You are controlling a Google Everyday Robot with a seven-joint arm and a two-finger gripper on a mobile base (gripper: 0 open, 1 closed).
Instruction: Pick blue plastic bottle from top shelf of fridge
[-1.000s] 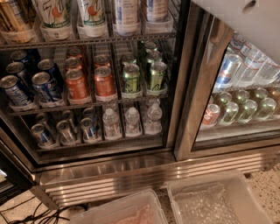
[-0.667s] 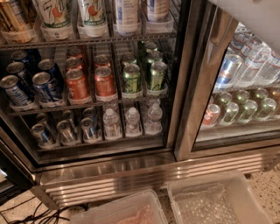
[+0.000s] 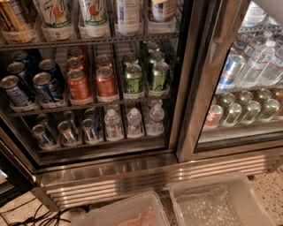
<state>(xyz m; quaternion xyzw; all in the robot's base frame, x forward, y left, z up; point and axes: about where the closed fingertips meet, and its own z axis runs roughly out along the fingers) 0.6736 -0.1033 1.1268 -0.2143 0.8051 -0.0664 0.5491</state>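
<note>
Camera view looks down on the fridge (image 3: 132,176), its steel frame and ribbed base panel filling most of the scene; the right-hand glass door (image 3: 208,88) is shut over water bottles (image 3: 261,62) and green cans (image 3: 247,110); two clear plastic bins (image 3: 221,203) sit on the floor in front of the base panel; the top shelf (image 3: 88,40) runs along the upper edge of the left compartment; on it the blue plastic bottle (image 3: 128,13) stands upright, cut off by the frame, just right of two tall white cans (image 3: 93,11) and left of another bottle (image 3: 161,9); the rack below holds blue cans (image 3: 44,86), orange cans (image 3: 79,84) and green soda cans (image 3: 132,78); the lowest rack holds small water bottles (image 3: 134,121); the hand lies outside the view, only a pale sliver (image 3: 275,4) showing at the top right corner, so I cannot tell whether it is open or closed.
</note>
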